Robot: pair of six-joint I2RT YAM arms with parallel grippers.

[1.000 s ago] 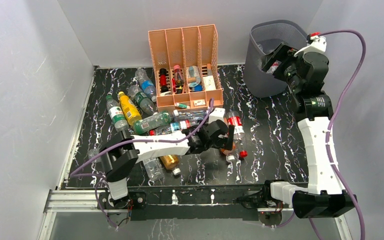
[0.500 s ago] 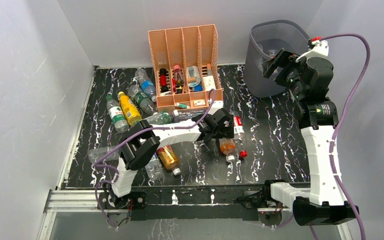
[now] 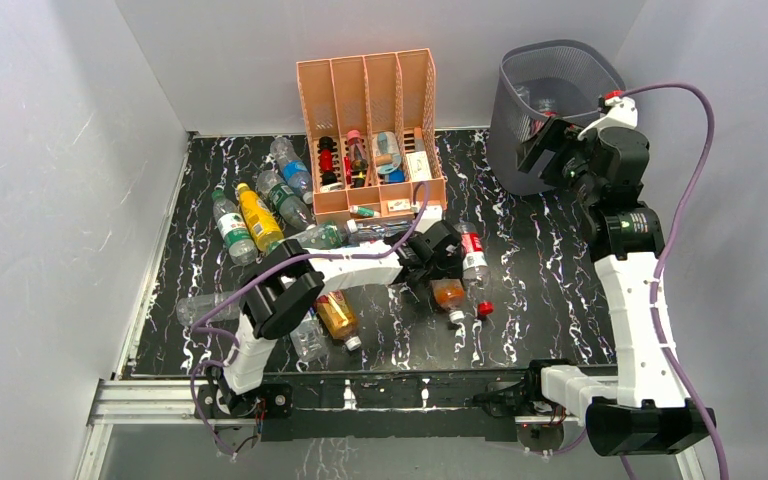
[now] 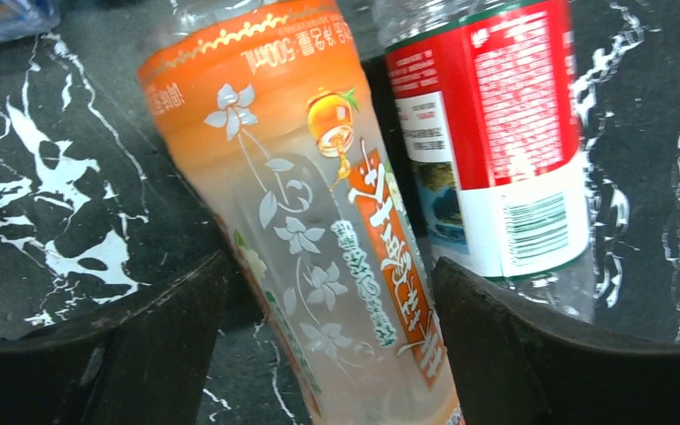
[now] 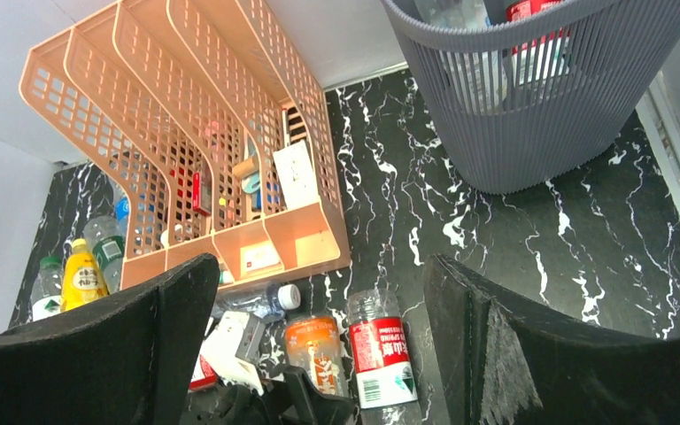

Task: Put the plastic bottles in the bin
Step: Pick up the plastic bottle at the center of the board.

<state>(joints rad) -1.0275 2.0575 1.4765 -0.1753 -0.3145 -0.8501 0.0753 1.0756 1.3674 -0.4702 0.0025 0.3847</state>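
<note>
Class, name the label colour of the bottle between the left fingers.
Orange with white flowers, on this clear plastic bottle; left wrist view.

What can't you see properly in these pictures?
- Left wrist view: the ends of the orange bottle, cut off by the frame edges; whether the left gripper touches it.
- Right wrist view: how many bottles lie in the bin, blurred by its mesh, top cut off.
- Top view: the organizer and its tiny items, too small.

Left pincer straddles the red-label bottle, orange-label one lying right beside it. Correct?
Not quite. The left pincer straddles the orange-label bottle, and the red-label bottle is the one lying right beside it. The left wrist view shows this.
</note>
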